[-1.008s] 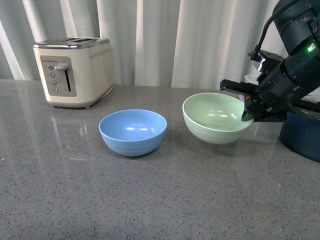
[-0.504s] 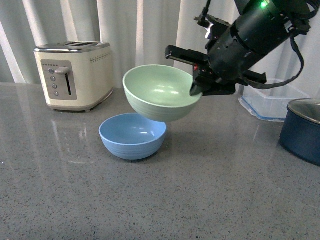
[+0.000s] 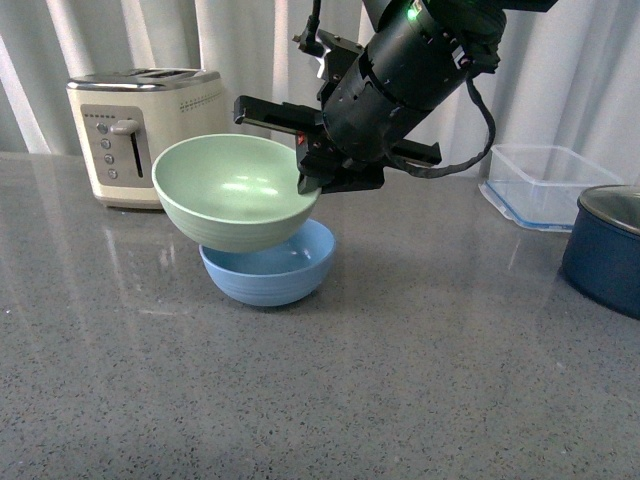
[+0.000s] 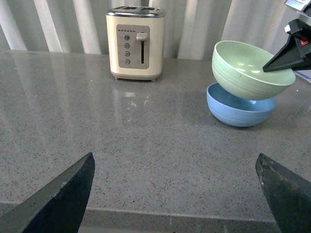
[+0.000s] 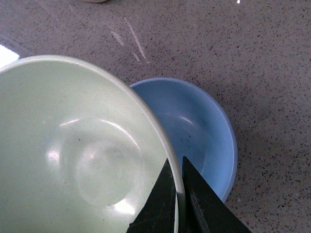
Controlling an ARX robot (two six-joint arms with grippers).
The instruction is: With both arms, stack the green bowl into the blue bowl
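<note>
In the front view the right pincer point(image 3: 308, 172) is clamped on the right-hand rim of the green bowl point(image 3: 236, 192) and holds it tilted above the table point(image 3: 420, 380). The green bowl hangs over the blue bowl point(image 3: 278, 270) but sits off to the left, hiding the blue bowl's far left rim. Whether the two touch cannot be told. The right arm's upper part is cut off by the picture's edge. A toaster point(image 3: 150, 130) stands far left, partly behind the green bowl. A clear box point(image 3: 545, 185) and a dark blue pot point(image 3: 605, 245) stand at the right, the pot cut off.

In the left wrist view the left pincer point(image 4: 175, 160) is spread wide with nothing in it, well apart from both bowls. Only its two dark tips show. The green bowl appears to lean on the blue one, with the right pincer's tip on its rim.

In the right wrist view two black fingers point(image 5: 158, 206) pinch the green bowl's rim between them. About half of the blue bowl's inside shows beyond the green bowl, and the rest is covered.
</note>
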